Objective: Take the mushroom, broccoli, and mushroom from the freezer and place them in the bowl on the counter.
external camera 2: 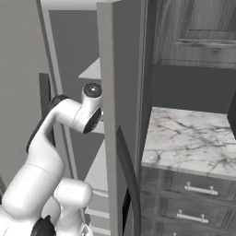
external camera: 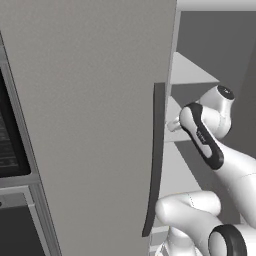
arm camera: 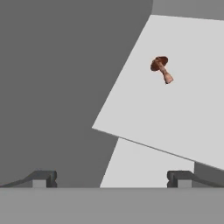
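Mushroom lying on its side on a white freezer shelf, well ahead of the pincer. Pincer released, jaws wide, nothing grasped. Small, tapered stem: likely to roll or slip out under an off-centre close. Arm reaching between door and freezer wall: risk of elbow strike. Worktop to the right.

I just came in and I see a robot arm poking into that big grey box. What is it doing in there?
The robot arm is reaching into the open freezer. Its gripper is open and holds nothing yet. A small brown mushroom lies on a white shelf ahead of the gripper, not touched. The marble counter waits beside the freezer.
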